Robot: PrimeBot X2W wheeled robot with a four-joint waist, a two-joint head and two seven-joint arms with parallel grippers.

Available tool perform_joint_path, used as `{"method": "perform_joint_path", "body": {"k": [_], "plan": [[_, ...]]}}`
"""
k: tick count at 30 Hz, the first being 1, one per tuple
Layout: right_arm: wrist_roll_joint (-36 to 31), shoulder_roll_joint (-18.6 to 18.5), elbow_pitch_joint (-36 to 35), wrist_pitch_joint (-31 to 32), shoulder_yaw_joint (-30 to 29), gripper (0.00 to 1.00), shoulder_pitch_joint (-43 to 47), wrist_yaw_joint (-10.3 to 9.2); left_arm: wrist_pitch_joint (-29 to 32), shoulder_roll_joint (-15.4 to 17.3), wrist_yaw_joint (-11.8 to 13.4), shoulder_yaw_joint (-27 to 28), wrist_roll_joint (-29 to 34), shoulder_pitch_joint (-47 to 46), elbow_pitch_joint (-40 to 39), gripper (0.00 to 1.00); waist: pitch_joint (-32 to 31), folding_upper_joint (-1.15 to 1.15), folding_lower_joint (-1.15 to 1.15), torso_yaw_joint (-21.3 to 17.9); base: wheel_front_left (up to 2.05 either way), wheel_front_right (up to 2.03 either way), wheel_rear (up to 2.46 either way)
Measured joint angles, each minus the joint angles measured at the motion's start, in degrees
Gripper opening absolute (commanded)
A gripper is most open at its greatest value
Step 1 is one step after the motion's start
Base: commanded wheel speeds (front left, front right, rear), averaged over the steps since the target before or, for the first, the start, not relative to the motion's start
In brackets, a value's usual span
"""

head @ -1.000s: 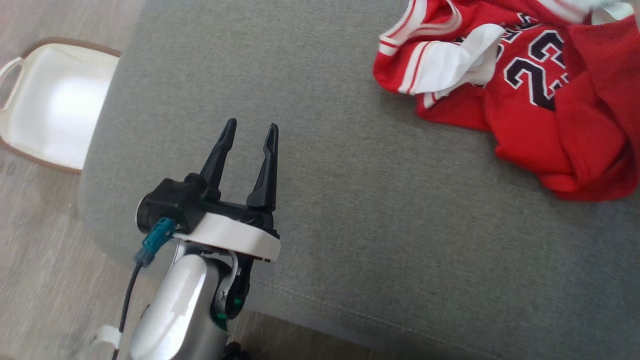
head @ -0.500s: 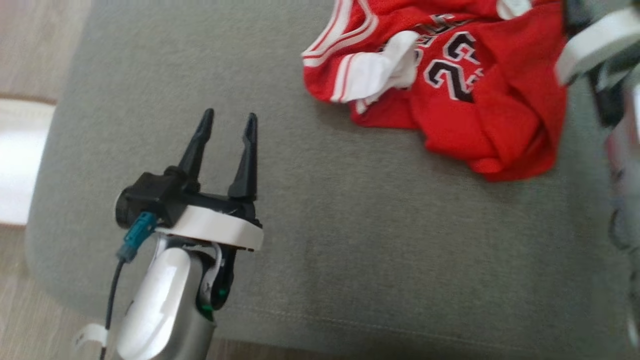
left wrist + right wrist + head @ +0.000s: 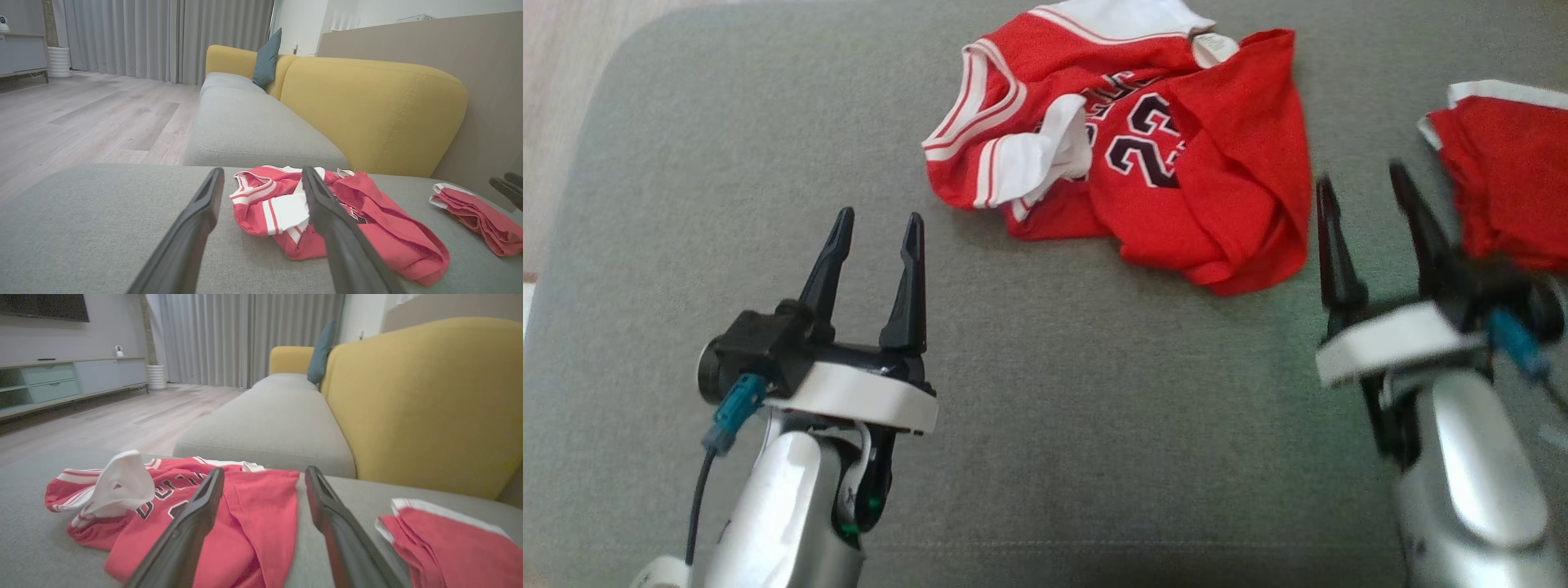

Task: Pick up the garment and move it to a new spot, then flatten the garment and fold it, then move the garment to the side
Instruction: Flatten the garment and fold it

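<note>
Head view swung right, red jersey (image 3: pixel 1152 216) centred | left gripper (image 3: pixel 880 216), right gripper (image 3: pixel 1360 175) released, empty | pickup pending

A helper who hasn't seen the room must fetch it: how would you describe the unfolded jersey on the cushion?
On the grey cushion before the yellow backrest lie two red garments, apart. The jersey is the one nearer the middle. Unlike the neatly folded red piece to its right, it is crumpled and shows a black 23.
</note>
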Motion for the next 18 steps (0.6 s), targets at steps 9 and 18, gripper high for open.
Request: {"method": "perform_joint_path", "body": {"k": [9, 18], "plan": [[3.03, 2.13, -9.27, 1.03, -0.24, 1.00, 12.60, 0.00, 0.00, 0.02, -0.10, 0.31, 0.60, 1.46, -0.13, 1.00, -1.39, 0.00, 0.00, -2.56, 0.00, 0.00, 0.00], [3.54, 2.30, -11.61, 1.08, 0.70, 1.00, 13.02, 0.00, 0.00, 0.02, -0.59, 0.23, 1.04, 1.46, -0.57, 1.00, -1.46, 0.00, 0.00, -2.63, 0.00, 0.00, 0.00]]}}
